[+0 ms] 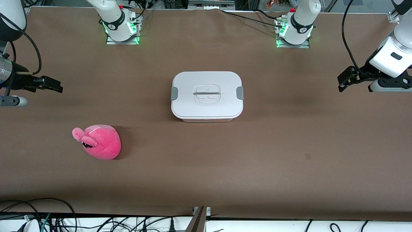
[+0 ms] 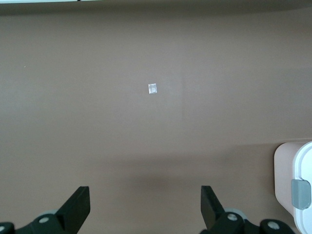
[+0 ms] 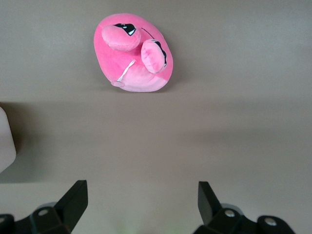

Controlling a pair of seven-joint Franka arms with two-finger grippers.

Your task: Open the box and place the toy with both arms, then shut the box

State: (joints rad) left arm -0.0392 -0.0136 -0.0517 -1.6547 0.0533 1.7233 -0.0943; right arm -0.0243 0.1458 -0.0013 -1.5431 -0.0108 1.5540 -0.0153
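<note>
The box stands shut mid-table, white lid on, a grey clip at each short side and a recessed centre handle. One corner and a clip show in the left wrist view. The toy, a hot-pink plush head, lies on the table nearer the front camera than the box, toward the right arm's end; it also shows in the right wrist view. My right gripper is open and empty over bare table at the right arm's end. My left gripper is open and empty over the left arm's end.
The brown table has a small pale mark on it, also faint in the front view. Both arm bases stand along the table edge farthest from the front camera. Cables hang off the table's near edge.
</note>
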